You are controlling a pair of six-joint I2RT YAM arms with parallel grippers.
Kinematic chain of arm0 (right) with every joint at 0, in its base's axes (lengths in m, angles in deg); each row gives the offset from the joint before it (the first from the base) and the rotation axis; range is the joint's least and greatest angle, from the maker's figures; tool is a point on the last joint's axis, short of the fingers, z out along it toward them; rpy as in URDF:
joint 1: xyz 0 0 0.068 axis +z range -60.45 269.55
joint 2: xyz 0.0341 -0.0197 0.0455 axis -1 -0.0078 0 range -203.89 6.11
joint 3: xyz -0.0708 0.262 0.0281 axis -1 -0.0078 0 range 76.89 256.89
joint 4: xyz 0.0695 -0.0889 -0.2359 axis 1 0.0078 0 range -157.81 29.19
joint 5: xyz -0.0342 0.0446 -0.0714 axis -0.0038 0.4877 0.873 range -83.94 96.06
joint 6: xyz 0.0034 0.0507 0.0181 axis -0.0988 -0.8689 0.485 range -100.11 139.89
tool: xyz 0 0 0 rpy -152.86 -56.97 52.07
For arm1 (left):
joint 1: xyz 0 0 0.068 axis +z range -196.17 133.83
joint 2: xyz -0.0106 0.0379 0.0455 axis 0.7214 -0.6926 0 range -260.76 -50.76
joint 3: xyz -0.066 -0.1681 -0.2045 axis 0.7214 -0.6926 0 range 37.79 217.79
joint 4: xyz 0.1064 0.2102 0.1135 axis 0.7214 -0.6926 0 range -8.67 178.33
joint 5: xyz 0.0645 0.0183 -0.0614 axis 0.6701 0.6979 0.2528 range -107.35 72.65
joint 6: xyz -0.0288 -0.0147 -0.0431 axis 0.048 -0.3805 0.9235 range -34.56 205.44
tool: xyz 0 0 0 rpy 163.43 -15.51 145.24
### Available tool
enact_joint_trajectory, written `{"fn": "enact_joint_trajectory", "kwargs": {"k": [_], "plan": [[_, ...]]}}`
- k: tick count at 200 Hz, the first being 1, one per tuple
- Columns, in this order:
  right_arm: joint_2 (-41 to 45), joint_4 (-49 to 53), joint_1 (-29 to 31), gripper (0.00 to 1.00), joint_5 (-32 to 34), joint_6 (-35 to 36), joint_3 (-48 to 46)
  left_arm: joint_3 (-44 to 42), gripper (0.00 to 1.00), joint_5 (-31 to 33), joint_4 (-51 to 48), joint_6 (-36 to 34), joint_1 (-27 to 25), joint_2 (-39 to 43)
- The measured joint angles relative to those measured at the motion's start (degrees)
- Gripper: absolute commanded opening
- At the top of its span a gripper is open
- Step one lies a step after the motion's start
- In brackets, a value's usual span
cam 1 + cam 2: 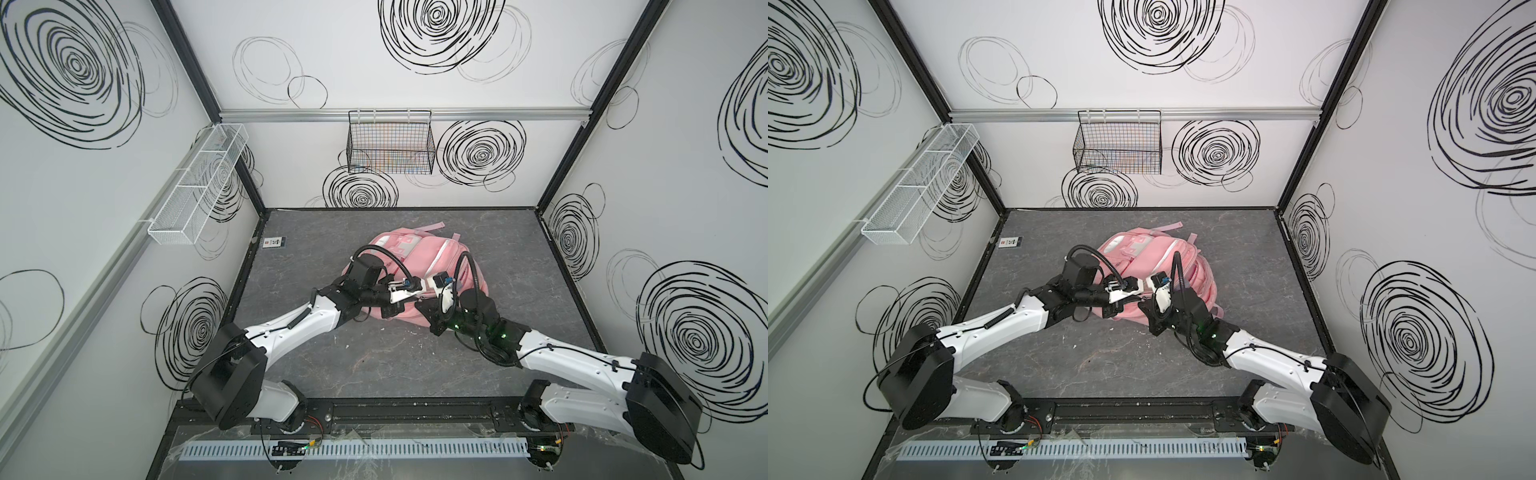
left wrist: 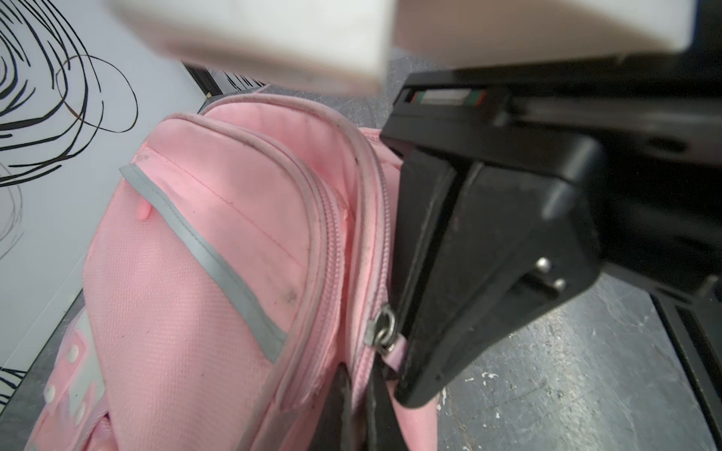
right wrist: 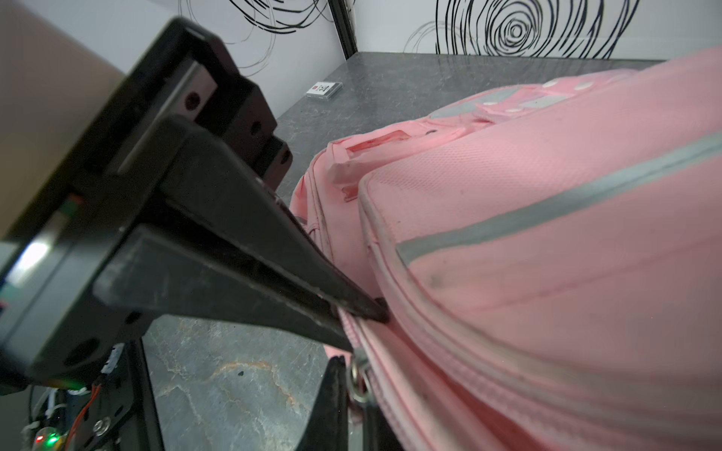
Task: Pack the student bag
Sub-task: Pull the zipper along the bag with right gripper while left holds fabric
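Working over the student bag (image 1: 419,249), lying pockets-up about the middle of the table (image 1: 374,365), a little nearer its back edge, straps trailing toward that edge. Pinching the bag's rim beside a zip track with the left gripper (image 3: 377,312), fingers pressed together on the pink fabric. Clamping the right gripper (image 2: 406,382) on the zipper pull (image 2: 385,332), fingers together on its pink tab, metal ring showing just outside them. Holding both grippers close together at the bag's end nearest the table's front edge. Showing a small card (image 1: 274,242) lying near the back left corner.
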Motion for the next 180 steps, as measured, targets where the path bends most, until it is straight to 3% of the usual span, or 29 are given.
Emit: {"fn": "enact_joint_trajectory", "kwargs": {"k": [79, 117, 144, 180], "plan": [[10.8, 23.8, -6.4, 0.00, -7.5, -8.7, 3.9, -2.1, 0.00, 0.9, 2.5, -4.3, -0.2, 0.5], [11.4, 31.6, -14.3, 0.00, -13.5, -6.0, 8.2, -5.0, 0.00, 4.0, 6.4, -7.7, 0.4, 3.0], [11.2, 33.2, -22.1, 0.00, -19.6, -2.5, 8.3, -8.4, 0.00, 4.9, 8.6, -10.1, 3.8, 6.0], [8.8, 32.8, -23.5, 0.00, -24.0, -0.3, 10.8, -11.7, 0.00, 3.8, 11.3, -11.9, 7.4, 10.7]]}}
